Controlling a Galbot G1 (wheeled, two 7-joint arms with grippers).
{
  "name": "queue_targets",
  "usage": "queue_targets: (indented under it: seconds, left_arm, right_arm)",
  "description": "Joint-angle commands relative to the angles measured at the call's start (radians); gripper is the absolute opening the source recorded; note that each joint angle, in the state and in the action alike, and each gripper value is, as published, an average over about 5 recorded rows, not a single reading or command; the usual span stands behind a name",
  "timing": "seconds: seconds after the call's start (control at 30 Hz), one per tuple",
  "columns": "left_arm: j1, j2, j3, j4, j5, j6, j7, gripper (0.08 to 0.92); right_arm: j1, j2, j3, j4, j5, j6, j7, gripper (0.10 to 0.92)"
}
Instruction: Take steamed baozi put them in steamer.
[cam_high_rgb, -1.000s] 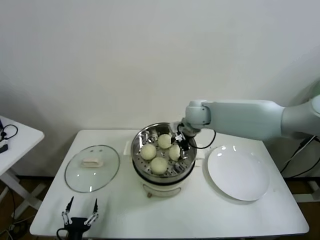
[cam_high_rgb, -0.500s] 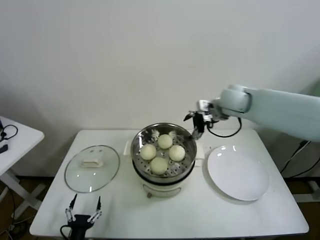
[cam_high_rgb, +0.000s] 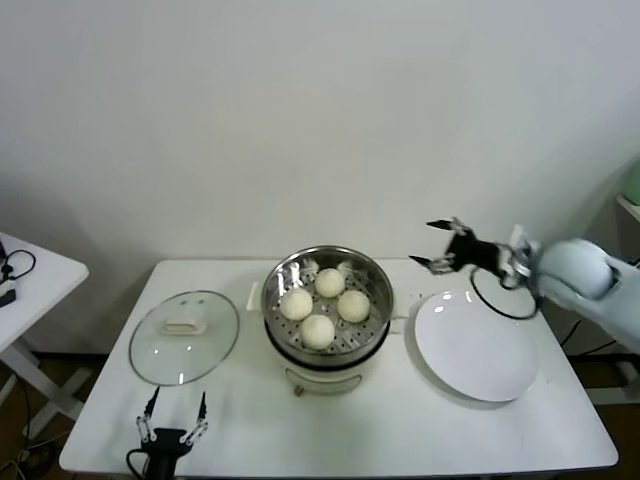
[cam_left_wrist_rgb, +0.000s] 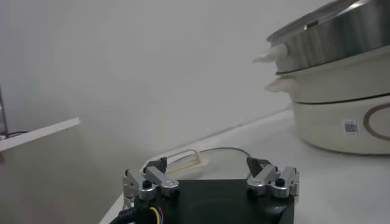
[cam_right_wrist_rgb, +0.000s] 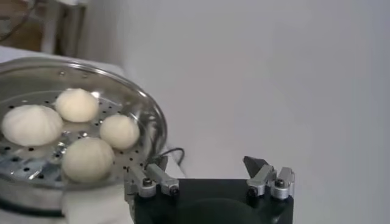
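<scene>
Withdrawing from the steamer, the right gripper now hangs above the empty plate, jaws wide and holding nothing. All four buns sit inside, so loading appears complete. Left gripper idles, jaws open, at the counter edge.

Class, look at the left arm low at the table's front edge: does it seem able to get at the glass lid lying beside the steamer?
Probably yes. The left gripper sits open just in front of the glass lid, with only bare table between them.
</scene>
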Motion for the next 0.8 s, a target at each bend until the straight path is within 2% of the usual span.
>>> queue_targets:
  seconds: [0.03,0.17,0.27,0.5,0.73,0.77,0.8]
  left_arm:
    - [-0.01,-0.004,0.008,0.006,0.002,-0.003,-0.002,0.823]
    - [-0.015,-0.003,0.008,0.015,0.0,-0.008,-0.007,0.823]
    - [-0.019,-0.003,0.005,0.023,-0.002,-0.01,-0.011,0.823]
    - [-0.03,-0.011,0.006,0.035,-0.001,-0.017,-0.016,0.823]
    - [-0.041,-0.016,0.007,0.046,0.0,-0.02,-0.018,0.823]
    - [-0.043,-0.017,0.007,0.048,0.001,-0.02,-0.018,0.823]
    - [-0.045,-0.017,0.006,0.049,0.002,-0.019,-0.018,0.823]
  right_arm:
    - [-0.308,-0.354,0.064,0.089,0.113,0.357,0.186,0.823]
    - [-0.199,-0.373,-0.033,0.059,0.155,0.397,0.239,0.823]
    - [-0.192,-0.337,0.014,0.019,0.213,0.436,0.273,0.823]
    - [-0.212,-0.299,0.04,-0.037,0.267,0.572,0.243,0.823]
    - [-0.285,-0.264,0.048,-0.075,0.288,0.627,0.255,0.823]
    - [-0.313,-0.25,0.073,-0.083,0.289,0.629,0.26,0.823]
    - [-0.451,-0.222,0.219,-0.092,0.289,0.628,0.265,0.823]
